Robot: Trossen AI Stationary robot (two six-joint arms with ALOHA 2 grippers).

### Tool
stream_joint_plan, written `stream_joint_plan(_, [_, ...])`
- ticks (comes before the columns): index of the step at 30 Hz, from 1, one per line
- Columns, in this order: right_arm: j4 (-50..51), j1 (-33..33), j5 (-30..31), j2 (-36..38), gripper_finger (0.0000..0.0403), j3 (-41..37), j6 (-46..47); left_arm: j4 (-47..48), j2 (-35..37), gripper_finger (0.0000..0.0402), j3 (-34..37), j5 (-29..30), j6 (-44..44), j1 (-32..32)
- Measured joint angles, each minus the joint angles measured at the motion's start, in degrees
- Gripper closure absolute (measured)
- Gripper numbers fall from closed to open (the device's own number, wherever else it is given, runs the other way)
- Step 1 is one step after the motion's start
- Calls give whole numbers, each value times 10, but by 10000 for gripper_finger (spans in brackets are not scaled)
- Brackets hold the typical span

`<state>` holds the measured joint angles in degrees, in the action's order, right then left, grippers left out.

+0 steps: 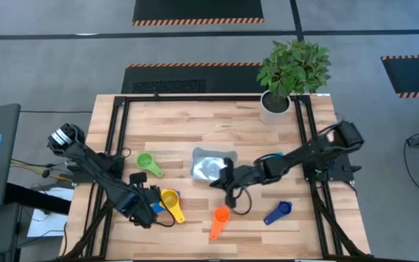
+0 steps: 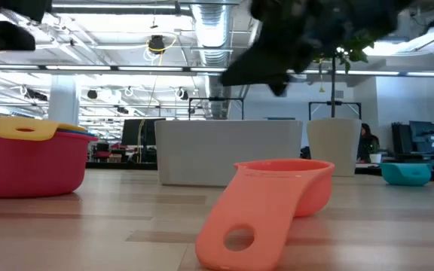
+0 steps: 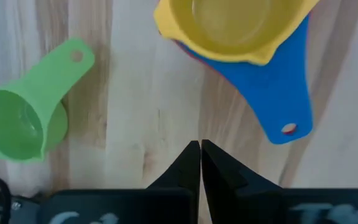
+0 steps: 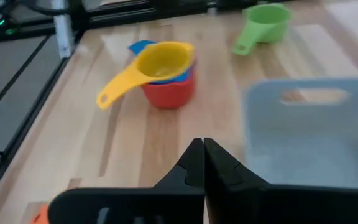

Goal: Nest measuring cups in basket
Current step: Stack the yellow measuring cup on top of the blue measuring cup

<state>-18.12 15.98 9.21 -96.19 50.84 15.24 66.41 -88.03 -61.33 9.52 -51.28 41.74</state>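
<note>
Three measuring cups, yellow (image 4: 164, 60) in blue in red (image 4: 169, 91), stand nested on the table's near left. A green cup (image 3: 22, 122), an orange cup (image 2: 276, 205), a dark blue cup (image 1: 277, 212) and a light blue cup (image 2: 405, 172) lie apart on the wood. The silvery basket (image 1: 211, 165) sits mid-table. My left gripper (image 3: 200, 150) hangs shut, pointing down over bare wood between the green cup and the stack. My right gripper (image 4: 202, 151) is shut above the table beside the basket's near edge, slanting down toward the stack.
A potted plant in a white pot (image 1: 276, 104) stands at the table's far right corner. Black frame rails (image 1: 115, 131) run along the left and right sides. Bare wood lies between the stack and the basket.
</note>
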Motion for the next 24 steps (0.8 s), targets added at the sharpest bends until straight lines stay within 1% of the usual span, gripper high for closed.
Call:
stream_joint_plan(4, [55,0,-8,-64,393,83,-28,-42,0,401,45,1,11,1])
stream_joint_plan(9, [154,0,-8,-125,390,179,-70,-120,0,401,97,1,61,1])
stream_joint_plan(11, [202,0,-8,-146,392,216,-85,-142,0,401,109,1,73,1])
stream_joint_plan(14, [261,1,-8,-165,394,266,-106,-151,0,401,114,11,78,1])
stream_joint_plan(18, [283,-1,-19,-192,391,317,-136,-171,0,401,123,49,85,1])
stream_joint_plan(21, [284,-8,-34,-211,389,349,-134,-211,0,401,136,53,90,1])
stream_joint_plan(24, [293,-11,-35,-214,392,363,-133,-249,-1,401,150,51,90,1])
